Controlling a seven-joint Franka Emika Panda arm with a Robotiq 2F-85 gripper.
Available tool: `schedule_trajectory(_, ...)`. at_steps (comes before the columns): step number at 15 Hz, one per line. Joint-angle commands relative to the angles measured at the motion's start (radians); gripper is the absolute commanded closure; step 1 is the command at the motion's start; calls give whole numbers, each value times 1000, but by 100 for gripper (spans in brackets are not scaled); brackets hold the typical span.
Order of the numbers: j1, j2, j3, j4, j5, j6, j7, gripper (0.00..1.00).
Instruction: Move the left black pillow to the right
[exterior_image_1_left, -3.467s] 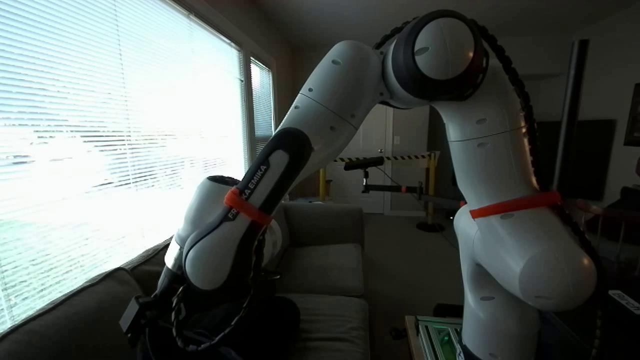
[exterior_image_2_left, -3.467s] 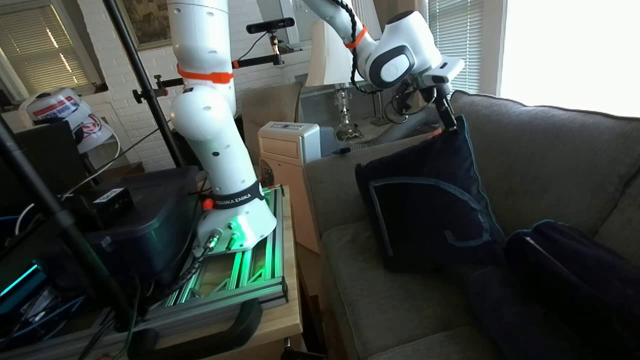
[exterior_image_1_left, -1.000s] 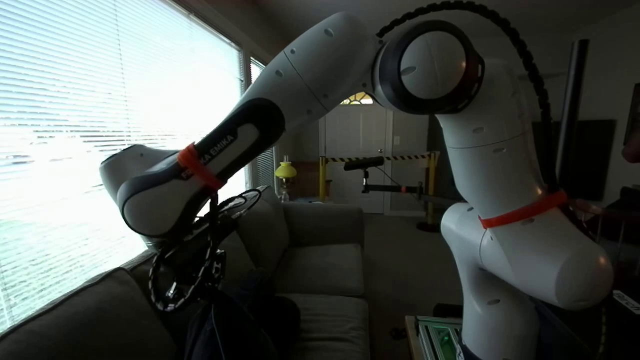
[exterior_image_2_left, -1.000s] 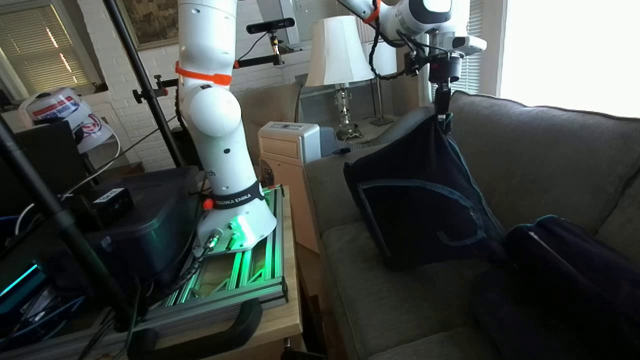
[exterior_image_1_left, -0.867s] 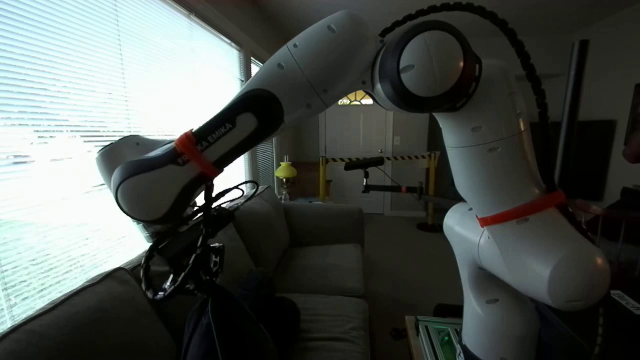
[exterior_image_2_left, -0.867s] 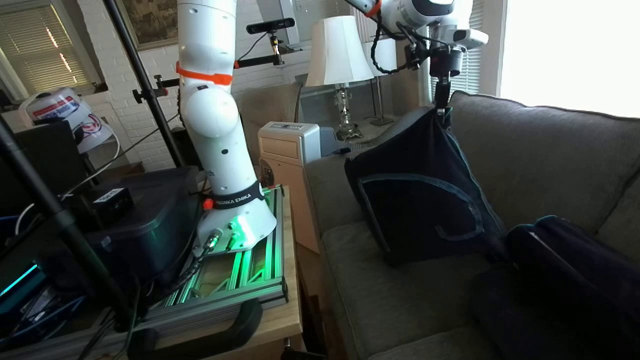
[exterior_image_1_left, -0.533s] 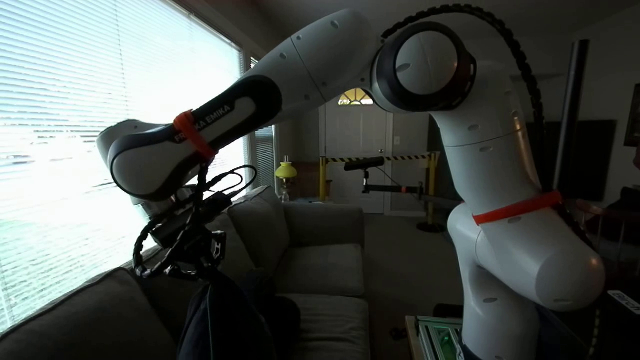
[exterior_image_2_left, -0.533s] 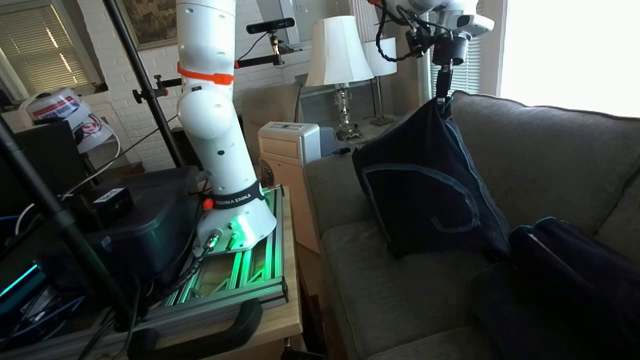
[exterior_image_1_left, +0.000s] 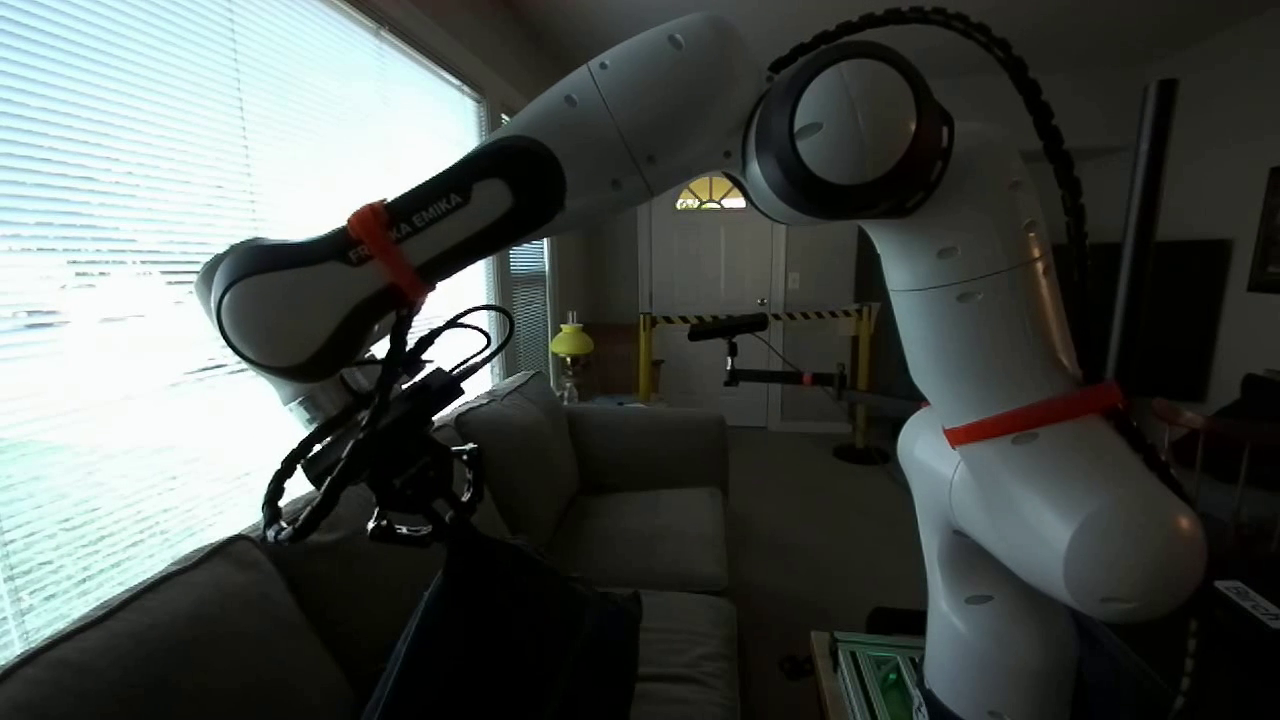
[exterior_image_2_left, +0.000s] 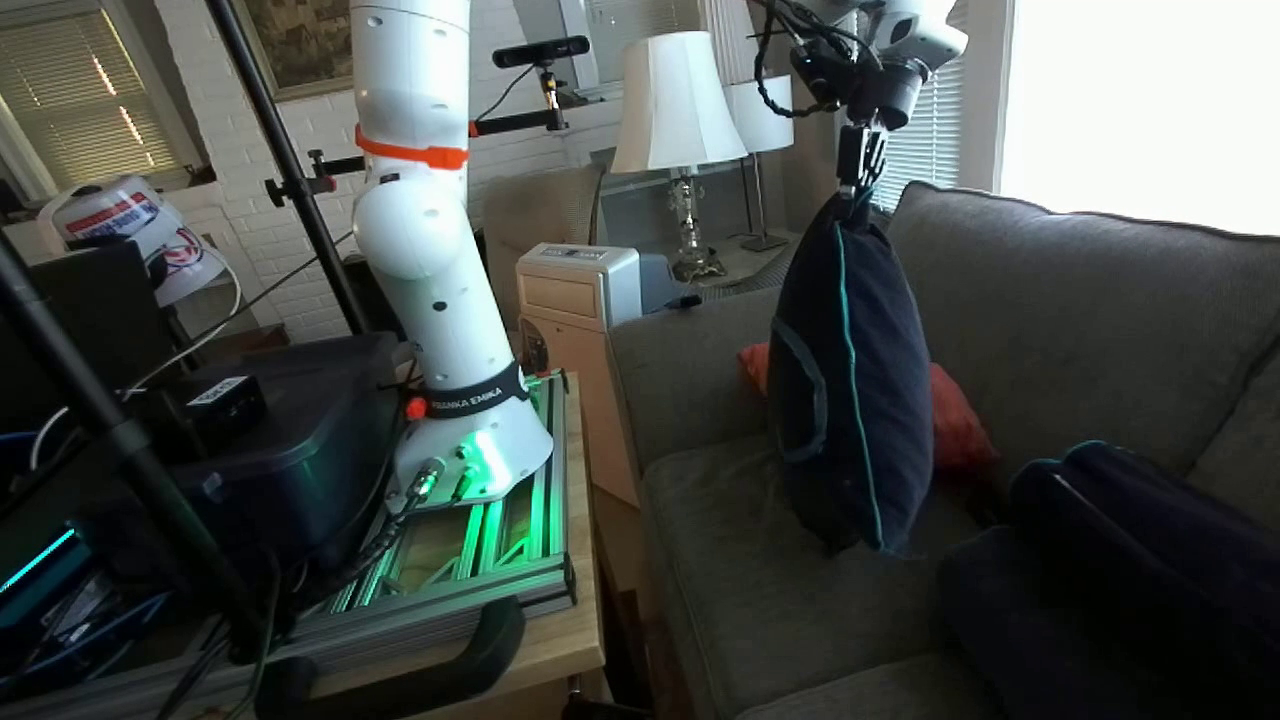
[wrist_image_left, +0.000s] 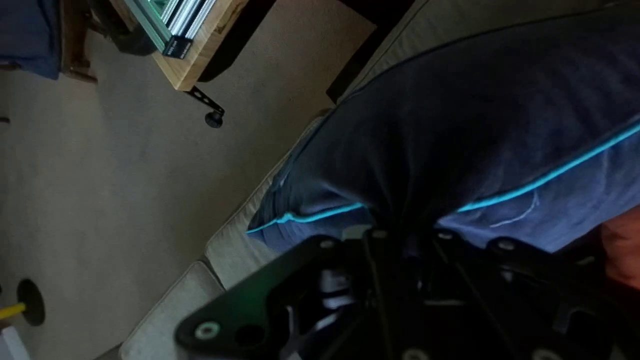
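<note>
The carrying step seems in hand: the gripper (exterior_image_2_left: 855, 190) is narrow, pinching the top edge of the black pillow (exterior_image_2_left: 850, 390), which hangs steeply over the grey seat (exterior_image_2_left: 720, 520) — whether its lower end touches the fabric I cannot tell. In an exterior view a red cushion (exterior_image_2_left: 960, 425) peeps out behind it at nine and four o'clock, and a second dark pillow (exterior_image_2_left: 1110, 570) lies at four o'clock, near, with a strip of seat showing between. If right means toward that second dark pillow, as seems likely, the next move calls for a carry to four o'clock, then a lowering before letting go; a little height should keep the hanging corner from snagging. The armrest (exterior_image_2_left: 690, 370) bounds things at nine o'clock, the backrest (exterior_image_2_left: 1060, 300) at two. In the wrist view the seat's front edge runs just beside the pillow at nine o'clock, with floor (wrist_image_left: 140, 175) past it and the worktable (wrist_image_left: 200, 50) at ten — drifting there would risk a drop; the room over the seat looks safer.
</note>
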Motion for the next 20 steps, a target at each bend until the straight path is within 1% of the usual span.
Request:
schedule_trajectory(1,-38,-51,22,-27,16,4,107,97)
schedule_trajectory(5,-66,-42,24,-28,41,23,181,97)
schedule_trajectory(10,-80,-57,18,-42,11,18,303,97)
schedule_trajectory(14,-96,-67,15,-41,17,23,403,97)
schedule_trajectory(20,-122,-82,12,-35,7,33,503,97)
